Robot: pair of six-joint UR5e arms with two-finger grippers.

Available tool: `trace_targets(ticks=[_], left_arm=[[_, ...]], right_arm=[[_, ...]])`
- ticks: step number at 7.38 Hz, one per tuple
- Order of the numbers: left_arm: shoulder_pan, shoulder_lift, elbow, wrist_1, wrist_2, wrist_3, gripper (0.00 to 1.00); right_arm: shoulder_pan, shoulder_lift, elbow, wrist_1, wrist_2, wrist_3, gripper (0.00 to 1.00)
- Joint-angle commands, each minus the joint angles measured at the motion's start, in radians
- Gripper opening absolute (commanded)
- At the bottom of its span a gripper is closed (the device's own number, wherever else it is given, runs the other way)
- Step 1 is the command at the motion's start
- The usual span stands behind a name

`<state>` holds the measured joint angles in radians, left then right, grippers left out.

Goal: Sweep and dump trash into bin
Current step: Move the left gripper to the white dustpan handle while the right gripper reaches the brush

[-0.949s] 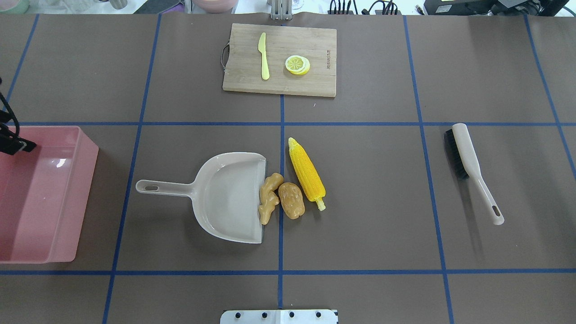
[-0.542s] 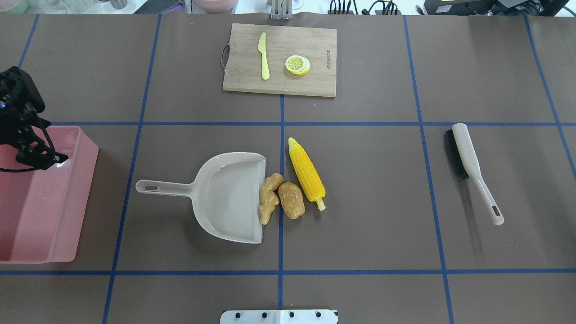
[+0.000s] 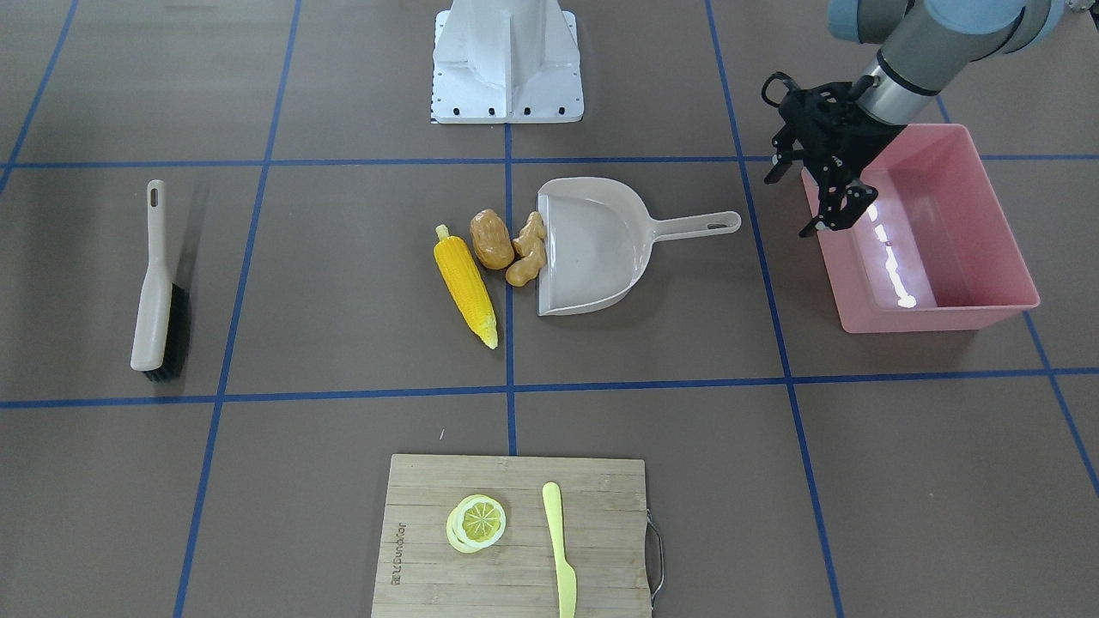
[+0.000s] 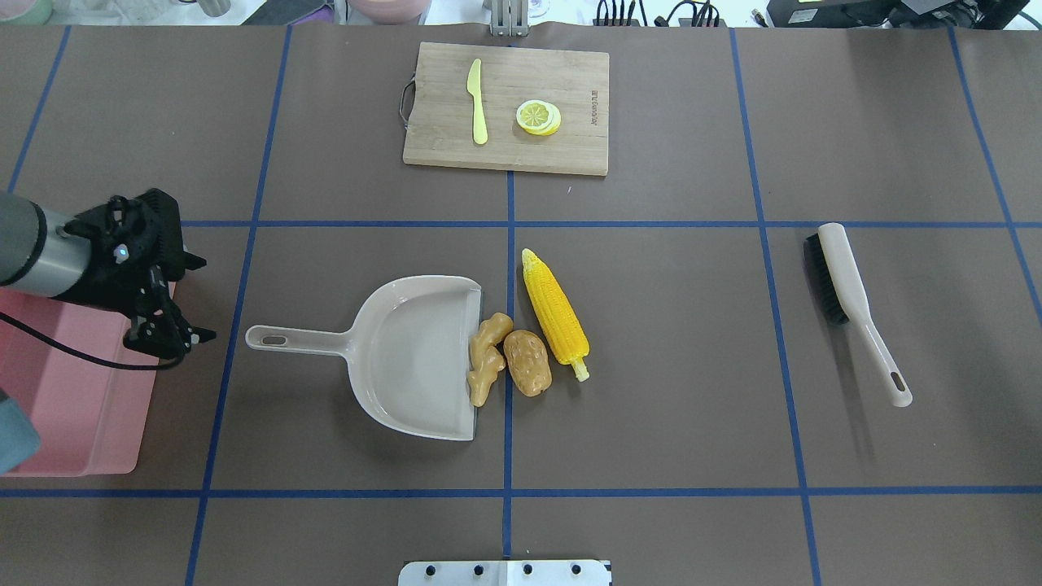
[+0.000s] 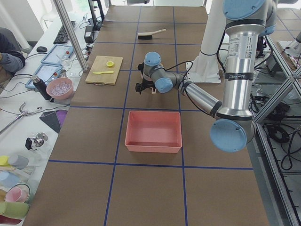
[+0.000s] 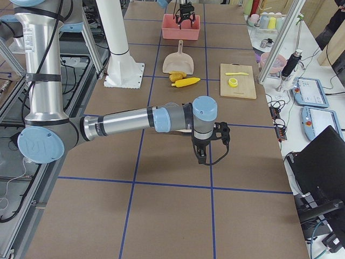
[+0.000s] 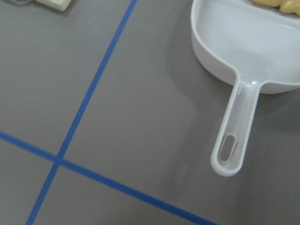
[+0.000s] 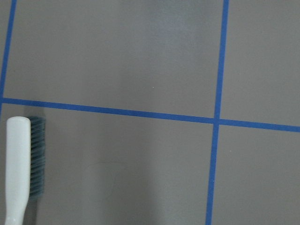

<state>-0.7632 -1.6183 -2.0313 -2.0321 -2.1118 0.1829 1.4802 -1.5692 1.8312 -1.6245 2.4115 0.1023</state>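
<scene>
Left gripper (image 4: 195, 299) has come off the bin (image 3: 940, 316) and out over the table toward the dustpan handle (image 4: 297, 340); trash, dustpan and brush lie where they did. Its fingers stand well apart, nothing between them, and it hangs short of the handle's eyelet end, not touching. Right gripper (image 6: 207, 147) shows only in the side view, where it is spread wide open; its wrist camera looks down on the brush (image 4: 855, 309) head. Trash sits mid-table at the mouth of the dustpan (image 4: 407, 358): ginger root (image 4: 486, 358) half over the lip, potato (image 4: 527, 362) touching it on the outer side, corn cob (image 4: 555, 316) aslant just beyond, its stalk end close to the potato. All three look like light moulded plastic, hard and smooth; I judge they will skid and roll under bristles rather than drag, the cob most of all. The pan looks stiff and light, so it may slide away when pushed against. I would clamp the handle mid-shaft, pin the lip down, and take the brush by its bare handle, clear of the bristles. Bin stands well off to the robot's left, nothing in it
</scene>
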Motion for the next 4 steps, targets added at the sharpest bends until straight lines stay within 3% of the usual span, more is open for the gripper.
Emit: trace_targets(ticks=[1,3,4], left_arm=[[0.074,0.006,0.026,-0.139,0.009,0.006,0.98],[0.094,0.003,0.052,-0.206,0.013,0.007,0.98],[0.094,-0.003,0.071,-0.203,0.021,0.015,0.97]], right_arm=[[-0.171,0.003,0.106,0.002,0.031,0.147,1.0],[-0.35,-0.024,0.205,0.055,-0.084,0.273,1.0],[-0.407,-0.078,0.221,0.16,-0.103,0.343,1.0]])
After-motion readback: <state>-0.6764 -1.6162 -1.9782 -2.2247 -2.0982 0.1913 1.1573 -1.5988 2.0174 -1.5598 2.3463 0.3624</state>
